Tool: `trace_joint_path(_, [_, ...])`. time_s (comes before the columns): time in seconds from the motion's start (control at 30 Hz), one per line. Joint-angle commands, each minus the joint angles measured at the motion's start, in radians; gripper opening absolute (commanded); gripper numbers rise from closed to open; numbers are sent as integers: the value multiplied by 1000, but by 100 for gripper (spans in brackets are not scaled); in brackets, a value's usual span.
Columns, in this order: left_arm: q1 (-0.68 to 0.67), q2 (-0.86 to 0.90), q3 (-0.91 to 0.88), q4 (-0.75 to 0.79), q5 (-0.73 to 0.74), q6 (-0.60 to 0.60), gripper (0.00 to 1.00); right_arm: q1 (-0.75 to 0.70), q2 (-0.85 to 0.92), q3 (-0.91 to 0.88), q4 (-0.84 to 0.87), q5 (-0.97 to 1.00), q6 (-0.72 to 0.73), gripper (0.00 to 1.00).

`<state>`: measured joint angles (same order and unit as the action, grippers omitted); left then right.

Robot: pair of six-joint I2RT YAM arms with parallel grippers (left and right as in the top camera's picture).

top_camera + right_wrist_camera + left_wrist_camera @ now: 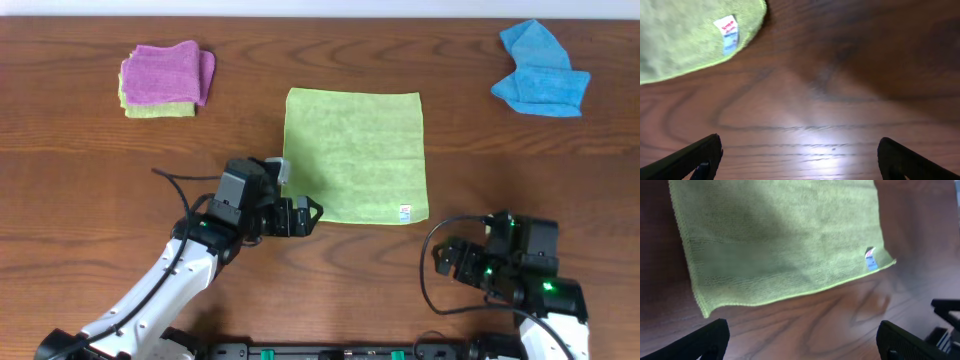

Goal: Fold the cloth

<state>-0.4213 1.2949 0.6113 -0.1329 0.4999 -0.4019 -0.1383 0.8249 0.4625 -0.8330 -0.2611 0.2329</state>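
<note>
Lime-green microfiber, the cloth (355,155) lies flat and unfolded at the middle of the desk (80,170). It is close to square, so no axis is clearly longer. Its white tag (406,212) sits at the corner nearest the right arm.

The left hand (312,212) is the nearer one. It is just beside the cloth's near edge, by the corner opposite the tag. The left wrist view shows that corner lying ahead of the spread fingers (710,339), not yet between them. That hand is wide open and carries nothing.

The right hand (442,262) is also fully spread and empty. It stands apart from the cloth, out beyond the tag corner (the tag (729,32) appears at the upper left of its wrist view).

From overhead the left wrist housing covers part of the cloth's near-left corner, so contact there cannot be judged. Both wrist views cut off the cloth's far edge, and the desk grain is blurred in them.
</note>
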Motion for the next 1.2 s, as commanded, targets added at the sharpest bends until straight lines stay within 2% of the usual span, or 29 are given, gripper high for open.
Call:
trace_joint_path(0.0, [2,3,16,-16,-21,75,95,-4,26,13,32,36,-78,99])
trace_joint_path(0.27, [2,3,16,-62,-93,100,95,-5,86,13,131,35,-49,99])
trace_joint_path(0.43, [2,3,16,-88,-146,103,95,-5,92,13,156,16,45,99])
trace_joint_path(0.57, [2,3,16,-119,-168,103,95,-5,92,13,157,8,-45,99])
trace_joint_path(0.7, [2,3,16,-149,-202,101,95,-4,119,13,180,18,-82,88])
trace_joint_path(0.87, [2,35,16,-145,-233,6,96,-5,277,13,269,8,-82,88])
trace_joint_path(0.97, [6,74,16,-98,-227,-61,100,-5,365,13,316,-34,-83,88])
trace_joint_path(1.17, [56,123,16,25,-90,-124,100,-5,402,23,381,-114,-85,88])
